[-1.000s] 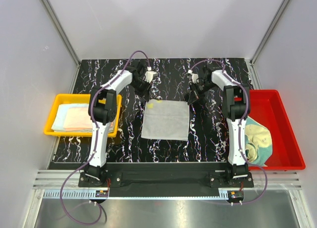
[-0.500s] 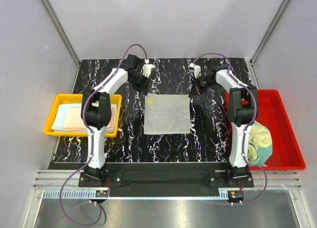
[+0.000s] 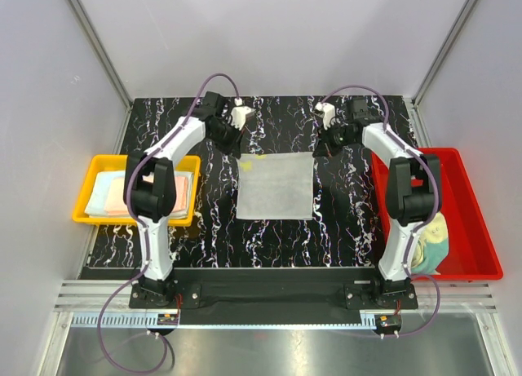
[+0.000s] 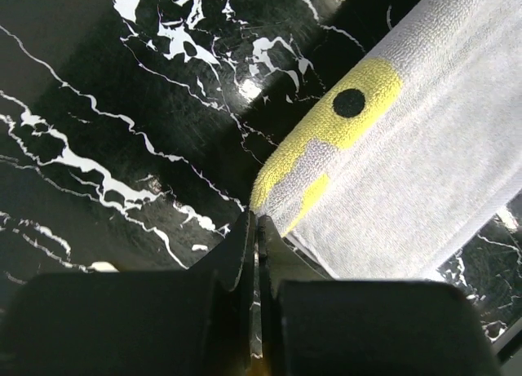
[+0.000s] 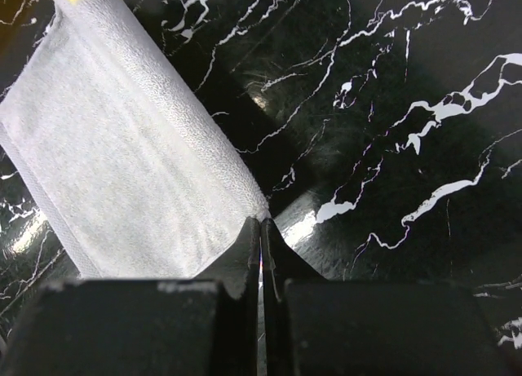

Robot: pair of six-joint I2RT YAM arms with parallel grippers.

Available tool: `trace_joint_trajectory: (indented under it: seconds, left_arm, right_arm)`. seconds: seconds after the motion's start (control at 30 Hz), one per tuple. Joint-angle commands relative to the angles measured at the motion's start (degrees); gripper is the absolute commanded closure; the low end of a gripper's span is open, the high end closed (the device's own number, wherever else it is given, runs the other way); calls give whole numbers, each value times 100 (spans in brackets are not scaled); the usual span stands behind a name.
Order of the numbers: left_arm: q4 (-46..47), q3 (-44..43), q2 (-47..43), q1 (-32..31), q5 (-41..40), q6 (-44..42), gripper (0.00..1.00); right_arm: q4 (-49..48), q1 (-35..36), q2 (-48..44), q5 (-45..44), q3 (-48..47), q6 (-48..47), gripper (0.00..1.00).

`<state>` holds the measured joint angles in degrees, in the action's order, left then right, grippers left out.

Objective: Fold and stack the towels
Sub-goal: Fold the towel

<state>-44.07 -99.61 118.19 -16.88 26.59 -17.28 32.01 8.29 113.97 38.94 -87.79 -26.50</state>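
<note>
A pale grey towel point(image 3: 276, 187) is held up by its far edge, its near edge on the black marbled table. Its far-left corner bears a yellow patch with a black dot point(image 4: 349, 103). My left gripper point(image 3: 241, 152) is shut on that corner, the cloth point(image 4: 424, 148) reaching right up to the pinched tips point(image 4: 258, 223). My right gripper point(image 3: 318, 152) is shut on the far-right corner, where the towel point(image 5: 122, 172) meets the tips point(image 5: 262, 225). Folded light blue and pink towels point(image 3: 110, 192) sit in the yellow tray. Crumpled yellow-green towels point(image 3: 431, 237) lie in the red tray.
The yellow tray point(image 3: 81, 205) stands at the table's left edge and the red tray point(image 3: 469, 196) at its right edge. Both arms reach far out over the table towards the back wall. Grey walls close in the back and sides.
Both grippers have risen, lifting the towel's far edge off the table. The towel has shifted back and now slopes up to its raised far edge.
</note>
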Motion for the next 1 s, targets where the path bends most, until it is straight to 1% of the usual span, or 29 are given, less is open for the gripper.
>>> trace_joint_trajectory:
  seconds: [0.0, 0.1, 0.3, 0.43, 0.57, 0.67, 0.83, 0.97]
  left_arm:
    - [136, 143, -647, 27, -40, 5, 100]
    - [154, 476, -885, 19, 39, 49, 100]
    - [355, 1224, -1684, -69, 206, 286, 100]
    - [540, 2057, -2089, -254, 259, 497, 100]
    - [715, 2770, -2615, -430, 250, 690, 100]
    - [865, 3200, -2783, -465, 373, 866, 100]
    - [716, 3536, -2854, -597, 400, 981, 100]
    - [655, 3738, -2898, -658, 329, 1060, 100]
  right_arm:
    - [-449, 85, -682, -281, 314, 92, 100]
    - [-607, 172, -1024, -308, 701, 259, 100]
    - [-897, 330, -1710, -466, 1579, 724, 100]
    - [-1065, 488, -2080, -562, 2238, 1032, 100]
    - [-1100, 647, -2432, -747, 2670, 1410, 100]
    - [-1109, 744, -2652, -870, 2968, 1647, 100]
    - [-1057, 779, -2925, -923, 3399, 1885, 100]
    - [-890, 814, -2968, -932, 3479, 2105, 100]
